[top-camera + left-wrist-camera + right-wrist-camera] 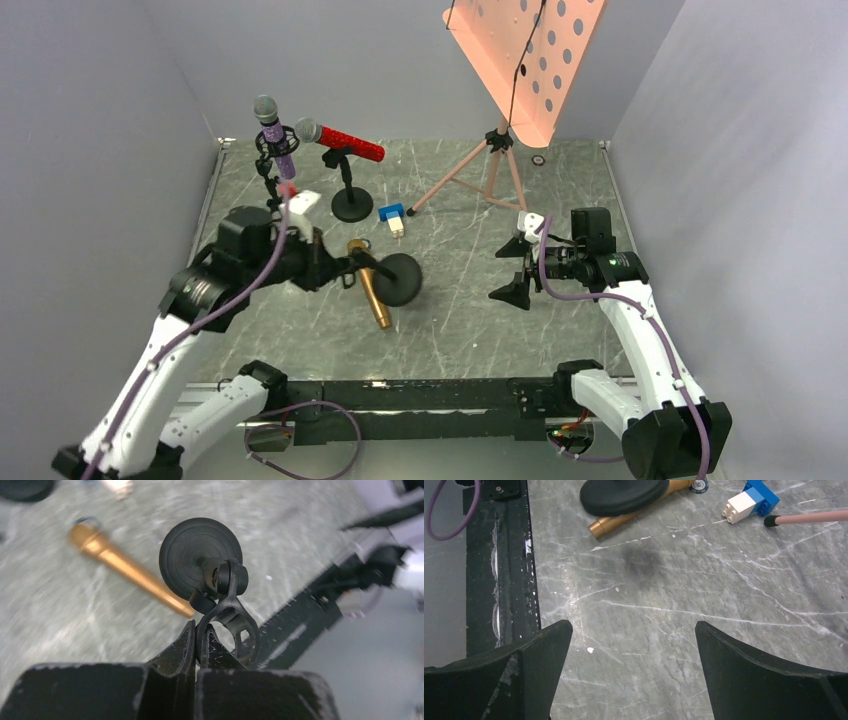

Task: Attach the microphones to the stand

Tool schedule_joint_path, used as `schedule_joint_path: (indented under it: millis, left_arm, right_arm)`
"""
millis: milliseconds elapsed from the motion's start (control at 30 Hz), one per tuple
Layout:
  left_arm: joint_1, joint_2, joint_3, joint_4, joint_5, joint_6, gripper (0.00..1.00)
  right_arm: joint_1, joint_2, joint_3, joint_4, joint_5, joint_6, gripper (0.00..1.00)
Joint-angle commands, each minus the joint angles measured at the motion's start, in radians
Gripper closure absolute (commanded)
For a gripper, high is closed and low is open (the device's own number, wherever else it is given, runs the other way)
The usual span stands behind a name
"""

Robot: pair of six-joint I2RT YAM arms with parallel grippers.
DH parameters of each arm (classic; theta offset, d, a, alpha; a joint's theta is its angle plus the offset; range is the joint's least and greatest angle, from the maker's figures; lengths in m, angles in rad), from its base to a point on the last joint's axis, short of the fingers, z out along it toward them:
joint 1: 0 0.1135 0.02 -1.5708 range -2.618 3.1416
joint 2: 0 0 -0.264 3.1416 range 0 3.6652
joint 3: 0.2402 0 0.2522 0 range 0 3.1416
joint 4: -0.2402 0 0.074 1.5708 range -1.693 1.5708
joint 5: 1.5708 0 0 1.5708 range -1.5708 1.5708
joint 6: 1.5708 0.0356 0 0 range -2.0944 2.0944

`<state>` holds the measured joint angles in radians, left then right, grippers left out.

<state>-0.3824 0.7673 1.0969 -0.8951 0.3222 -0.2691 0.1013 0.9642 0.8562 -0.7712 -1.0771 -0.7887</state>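
Note:
The purple microphone (276,138) sits upright in a clip stand at the back left. The red microphone (343,143) lies across a second stand (352,203) beside it. The gold microphone (369,286) lies flat on the table; it also shows in the left wrist view (125,570). My left gripper (345,267) (200,630) is shut on the clip of a third black stand (227,615). That stand is tilted, with its round base (401,279) (195,555) over the gold microphone's end. My right gripper (515,268) (634,630) is open and empty above bare table.
A pink perforated music stand (527,60) on a tripod (480,175) rises at the back right; one foot shows in the right wrist view (809,516). A small blue-and-white block (394,217) (751,500) lies mid-table. A black rail (400,395) runs along the near edge.

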Motion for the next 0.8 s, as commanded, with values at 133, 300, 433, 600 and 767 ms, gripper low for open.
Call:
schedule_joint_path:
  millis: [133,300,433,600,767]
  left_arm:
    - [-0.344,0.353,0.278,0.232,0.116,0.237,1.00]
    - [-0.367,0.551,0.373,0.239,0.118,0.343,1.00]
    - [-0.396,0.676,0.467,0.195,0.101,0.392,1.00]
    - [-0.454,0.788,0.555,0.142,-0.011,0.415,1.00]
    - [-0.478,0.834,0.564,0.147,-0.125,0.382,1.00]
  right_arm:
    - [-0.006,-0.006,0.003,0.043,0.000,0.005,0.00]
    - [-0.022,-0.016,0.004,0.051,-0.002,0.013,0.00]
    - [-0.027,-0.012,0.006,0.051,0.000,0.014,0.00]
    - [-0.027,-0.005,0.005,0.052,0.004,0.013,0.00]
    - [-0.026,0.007,0.006,0.051,0.001,0.010,0.00]
